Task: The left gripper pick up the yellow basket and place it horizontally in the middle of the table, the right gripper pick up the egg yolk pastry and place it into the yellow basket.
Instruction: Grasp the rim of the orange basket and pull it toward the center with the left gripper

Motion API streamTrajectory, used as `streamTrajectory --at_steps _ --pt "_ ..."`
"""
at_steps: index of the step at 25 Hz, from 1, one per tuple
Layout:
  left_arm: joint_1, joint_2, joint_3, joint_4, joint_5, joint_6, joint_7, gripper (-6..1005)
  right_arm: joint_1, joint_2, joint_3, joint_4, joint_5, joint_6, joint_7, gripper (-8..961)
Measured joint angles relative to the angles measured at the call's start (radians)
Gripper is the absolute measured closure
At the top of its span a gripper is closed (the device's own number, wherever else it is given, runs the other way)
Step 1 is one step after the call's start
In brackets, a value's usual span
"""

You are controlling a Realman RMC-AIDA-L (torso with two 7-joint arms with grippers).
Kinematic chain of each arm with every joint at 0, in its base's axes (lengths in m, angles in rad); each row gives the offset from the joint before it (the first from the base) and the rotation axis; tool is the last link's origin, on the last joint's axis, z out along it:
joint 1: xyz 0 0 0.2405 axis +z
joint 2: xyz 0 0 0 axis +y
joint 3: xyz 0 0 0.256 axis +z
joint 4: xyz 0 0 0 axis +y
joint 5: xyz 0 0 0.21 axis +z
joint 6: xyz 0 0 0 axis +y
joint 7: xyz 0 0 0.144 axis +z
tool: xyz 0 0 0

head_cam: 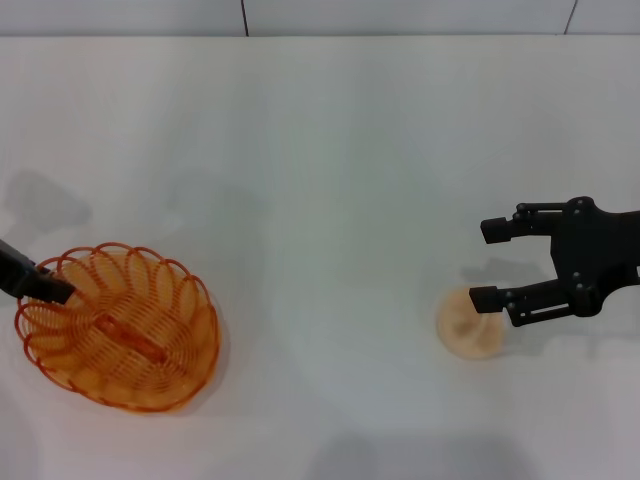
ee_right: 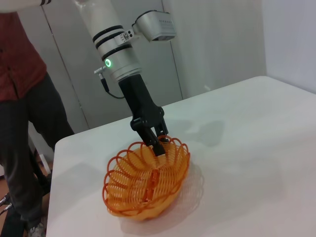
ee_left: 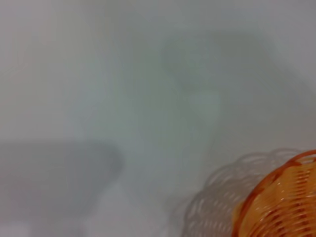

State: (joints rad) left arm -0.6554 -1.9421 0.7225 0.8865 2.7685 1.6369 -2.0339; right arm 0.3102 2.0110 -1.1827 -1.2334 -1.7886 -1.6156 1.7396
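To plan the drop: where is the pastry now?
In the head view the pastry lies on the table's right side, beside the open right gripper.

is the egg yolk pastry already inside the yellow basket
No, the egg yolk pastry sits on the table by the right gripper, far from the yellow basket the left gripper is closing on.

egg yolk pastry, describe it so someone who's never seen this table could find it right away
Start from the white table and look to its right side, where the black right gripper reaches in, fingers spread. The egg yolk pastry lies on the table right by the gripper's near finger: a small, round, pale cream dome. Its only neighbour, the yellow basket far left, is larger, orange wire and see-through.
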Motion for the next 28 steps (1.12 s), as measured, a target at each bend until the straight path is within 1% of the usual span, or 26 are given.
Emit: streamTrajectory --at_steps 16,22,26,28 --pt "-0.012 -0.006 0.000 -0.012 0.007 -0.009 0.007 809 0.001 0.000 -0.001 -0.004 0.000 0.000 0.000 96" --pt "-0.022 -0.009 0.005 -0.008 0.006 0.017 0.023 852 0.001 0.000 0.001 -0.002 0.000 0.002 0.000 96" --pt "-0.026 -0.015 0.010 0.014 -0.041 0.055 0.025 873 0.001 0.000 0.002 -0.001 0.000 0.006 0.000 96" --pt "-0.026 -0.021 0.012 0.041 -0.065 0.080 0.025 880 0.001 0.000 0.005 -0.001 0.000 0.007 0.000 96"
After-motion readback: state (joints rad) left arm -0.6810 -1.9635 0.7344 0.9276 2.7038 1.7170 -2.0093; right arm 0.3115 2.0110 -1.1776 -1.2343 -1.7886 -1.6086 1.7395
